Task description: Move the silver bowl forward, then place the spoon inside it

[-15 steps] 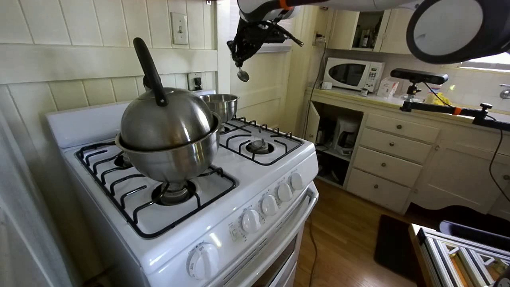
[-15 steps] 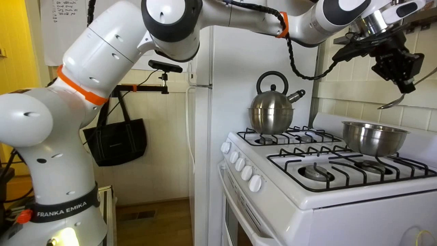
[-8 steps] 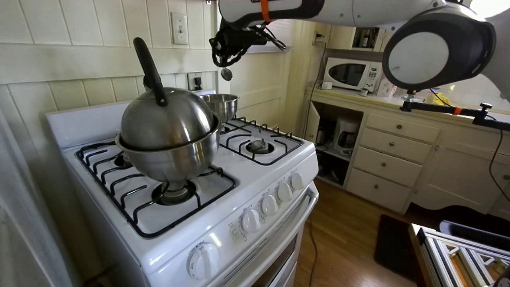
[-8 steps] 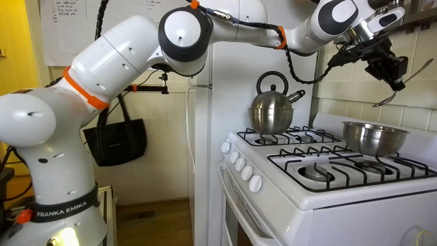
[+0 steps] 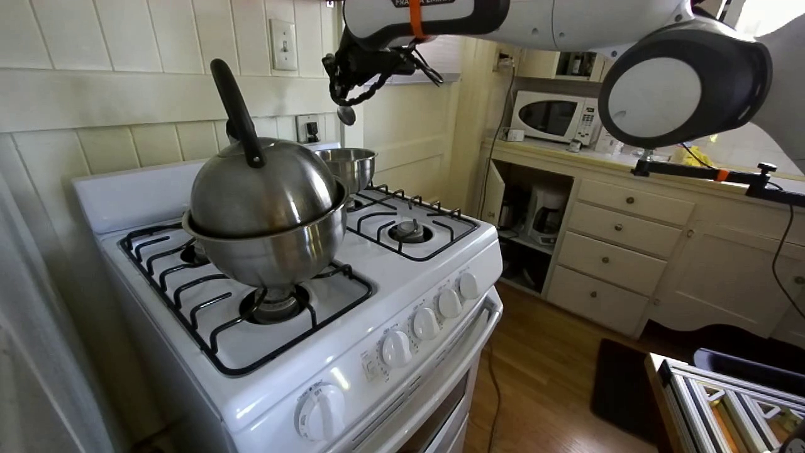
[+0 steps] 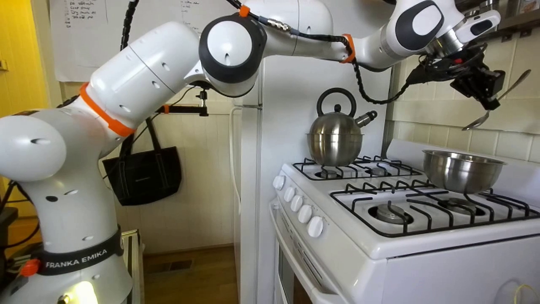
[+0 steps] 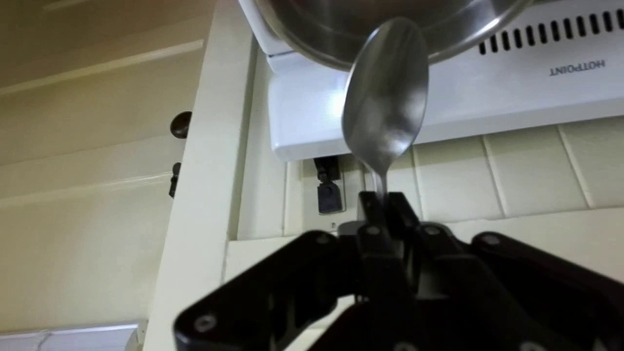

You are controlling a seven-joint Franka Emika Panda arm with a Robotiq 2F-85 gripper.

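Pincer (image 7: 383, 201), lower middle of the wrist view, was clamped on the spoon (image 7: 387, 92) by its handle — jaws drawn in against the metal. In an exterior view spoon hung tilted, upper right; silver bowl (image 6: 463, 174) sat lower, apart, on the white stove (image 6: 422, 251).

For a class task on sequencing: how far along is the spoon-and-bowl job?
Done: the spoon is picked up. Can't tell: whether the bowl, at a rear burner, was moved forward. In hand: the gripper holds the spoon higher than the bowl, not in it. Left, at least: lowering it inside, letting go.
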